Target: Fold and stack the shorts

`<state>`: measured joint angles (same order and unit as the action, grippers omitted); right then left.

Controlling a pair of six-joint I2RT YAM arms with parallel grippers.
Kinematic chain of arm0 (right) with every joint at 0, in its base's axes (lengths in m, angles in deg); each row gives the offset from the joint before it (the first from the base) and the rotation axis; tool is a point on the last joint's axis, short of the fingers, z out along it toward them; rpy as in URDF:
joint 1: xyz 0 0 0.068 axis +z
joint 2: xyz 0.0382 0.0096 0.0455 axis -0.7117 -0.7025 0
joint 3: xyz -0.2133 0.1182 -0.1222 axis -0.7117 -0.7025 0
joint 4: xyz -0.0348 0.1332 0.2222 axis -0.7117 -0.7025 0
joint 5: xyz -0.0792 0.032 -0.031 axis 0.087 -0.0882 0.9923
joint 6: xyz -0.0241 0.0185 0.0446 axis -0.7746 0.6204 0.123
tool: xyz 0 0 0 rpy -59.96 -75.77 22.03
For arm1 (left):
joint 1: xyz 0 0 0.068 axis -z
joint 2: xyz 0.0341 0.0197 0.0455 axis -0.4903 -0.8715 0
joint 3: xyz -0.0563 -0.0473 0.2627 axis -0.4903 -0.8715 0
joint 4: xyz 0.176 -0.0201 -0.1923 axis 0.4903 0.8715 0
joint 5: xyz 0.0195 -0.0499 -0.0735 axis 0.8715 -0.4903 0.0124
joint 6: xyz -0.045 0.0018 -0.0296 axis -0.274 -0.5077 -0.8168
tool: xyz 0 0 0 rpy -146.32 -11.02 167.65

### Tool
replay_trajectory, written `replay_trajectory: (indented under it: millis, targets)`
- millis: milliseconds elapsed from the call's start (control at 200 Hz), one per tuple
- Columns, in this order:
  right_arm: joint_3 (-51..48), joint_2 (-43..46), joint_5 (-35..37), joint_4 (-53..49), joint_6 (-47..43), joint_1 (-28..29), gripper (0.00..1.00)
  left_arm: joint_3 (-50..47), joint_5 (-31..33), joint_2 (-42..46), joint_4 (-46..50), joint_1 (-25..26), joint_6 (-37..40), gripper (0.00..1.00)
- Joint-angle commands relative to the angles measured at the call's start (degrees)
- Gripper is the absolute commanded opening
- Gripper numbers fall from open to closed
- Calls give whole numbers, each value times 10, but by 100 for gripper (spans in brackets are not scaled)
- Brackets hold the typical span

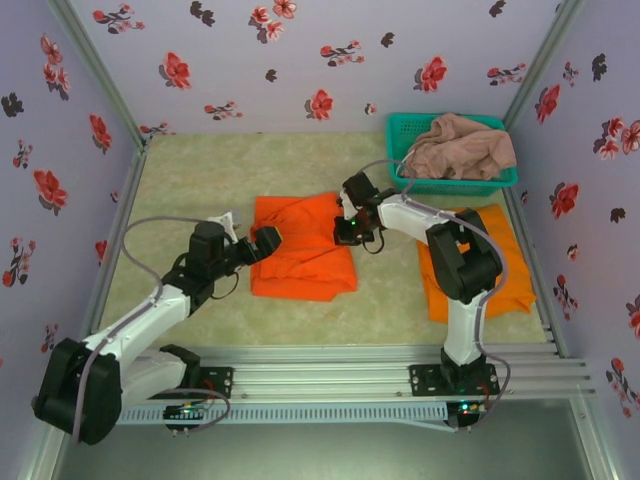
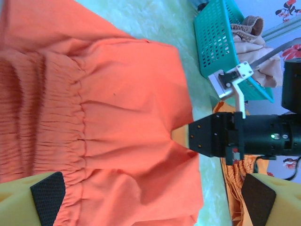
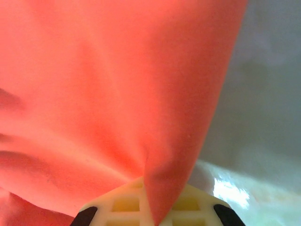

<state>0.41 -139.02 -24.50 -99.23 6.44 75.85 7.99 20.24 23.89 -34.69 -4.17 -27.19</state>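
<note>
Orange shorts (image 1: 300, 262) lay spread in the middle of the tabletop (image 1: 190, 180), between the 2 hands. The right hand (image 1: 347, 235) was closed on their right edge, with a ridge of orange cloth pinched tight between its fingers (image 3: 117, 207). The left hand (image 1: 267, 241) was open wide at the left edge of the same shorts, its 2 black pads (image 2: 48, 192) apart above the cloth near the gathered waistband; whether they touched the cloth I could not tell. A 2nd orange pair (image 1: 505, 265) lay flat on the right side of the tabletop, partly under the right arm and apart from the 1st. Pink shorts (image 1: 462, 145) sat heaped in the teal basket (image 1: 412, 130) at the far right corner, spilling over its rim.
</note>
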Motion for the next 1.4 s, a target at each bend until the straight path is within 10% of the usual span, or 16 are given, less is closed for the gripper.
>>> replay_trajectory:
  millis: [0, 615, 1395]
  targets:
    - [37, 50, 99, -116, -55, 5, 0, 0, 3, 17, 30, -6, 39, 99]
    - [101, 150, 500, -428, -147, -4, 0, -19, -31, 11, -23, -14, 22, 100]
    - [152, 184, 647, -531, -174, -64, 0, -17, -37, 12, -26, -15, 9, 99]
